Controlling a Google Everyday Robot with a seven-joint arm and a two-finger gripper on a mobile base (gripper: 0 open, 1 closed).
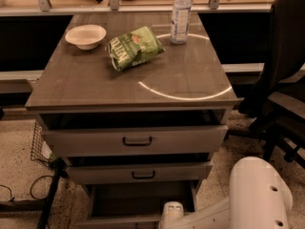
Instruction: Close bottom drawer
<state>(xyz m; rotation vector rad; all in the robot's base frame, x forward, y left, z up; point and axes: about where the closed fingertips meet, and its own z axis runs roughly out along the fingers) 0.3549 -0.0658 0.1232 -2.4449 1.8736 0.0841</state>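
Three grey drawers stood open, and the bottom drawer (138, 200) reached furthest out, its plain floor showing. The gripper (171, 213) sat low in front of that drawer's right part, and whether it was spread or pressed together could not be told. On the cabinet top (95, 82) lay a white bowl (86, 35), a green snack bag (135, 47) and a water bottle (181, 15). A black office chair (281, 80) stood to the right on speckled floor (14, 147).

End effector (171, 213) in front of bottom drawer (138, 200); bowl (86, 35) left of bag (135, 47), bottle (181, 15) behind, on cabinet (119, 87).
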